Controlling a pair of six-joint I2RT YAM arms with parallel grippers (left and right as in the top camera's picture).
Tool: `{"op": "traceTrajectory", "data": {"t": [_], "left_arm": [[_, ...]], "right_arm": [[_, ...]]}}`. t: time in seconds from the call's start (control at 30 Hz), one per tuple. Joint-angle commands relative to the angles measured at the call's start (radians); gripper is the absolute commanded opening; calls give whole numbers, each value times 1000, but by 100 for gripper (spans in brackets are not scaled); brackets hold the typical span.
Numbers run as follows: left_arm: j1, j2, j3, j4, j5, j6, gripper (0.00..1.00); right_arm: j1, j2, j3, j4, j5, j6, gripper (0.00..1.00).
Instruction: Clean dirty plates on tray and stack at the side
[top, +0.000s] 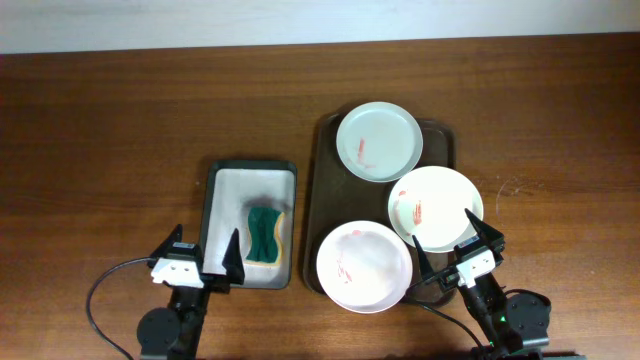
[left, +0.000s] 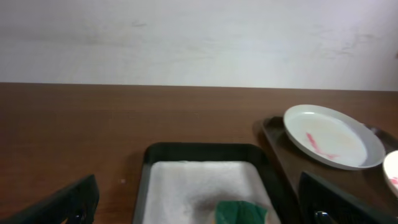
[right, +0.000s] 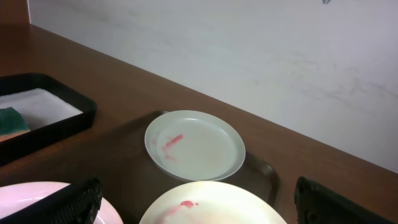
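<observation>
Three plates with red smears lie on the dark brown tray: a mint-green plate at the far end, a white plate at the right, a pinkish plate at the near end. The mint plate also shows in the left wrist view and the right wrist view. My left gripper is open and empty over the near left edge of the black tray. My right gripper is open and empty above the near edge of the white plate.
A smaller black tray with white lining stands left of the brown tray and holds a green and yellow sponge, also seen in the left wrist view. The wooden table extends to the left and far side.
</observation>
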Motion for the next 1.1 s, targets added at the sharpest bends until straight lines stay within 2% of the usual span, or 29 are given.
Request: {"op": "traceTrajectory", "data": {"t": [0.0,0.2,0.3,0.43,0.6,0.7,0.77,0.83,0.9,1.0,1.03,1.07], "left_arm": [[5,-8,-3,-8,-39,20,100],[4,-8,-3,0,6,19,100],[4,-8,0,35,64,19,99],[5,12,95,48,89,19,99],[4,289,506,-313,128,19,99],[4,585,855,-599,131,19,99],[4,816,1097,-844,134,19,99],[4,980,1238,-1016,134,19,99],[4,1091,1293,-1114,145,19,99],[3,1238,1295,-1192,266,19,100],[-10,1281,1293,-1213,261,24,95],[-36,1322,1284,-1223,241,24,86]], "right_arm": [[-6,-6,-7,-4,9,4,99],[-6,-6,-7,2,0,5,99],[-6,-6,12,-3,-109,5,99],[-6,-3,181,-140,-168,39,99],[-6,180,523,-381,-176,39,99],[-6,434,771,-613,-175,51,99],[-6,637,957,-741,-176,171,99],[-6,772,1082,-842,-176,223,99],[-6,874,1152,-912,-179,224,99],[-6,956,1156,-959,-258,223,98],[-6,984,1156,-992,-275,223,99],[-6,1015,1156,-1035,-273,223,99]]}}
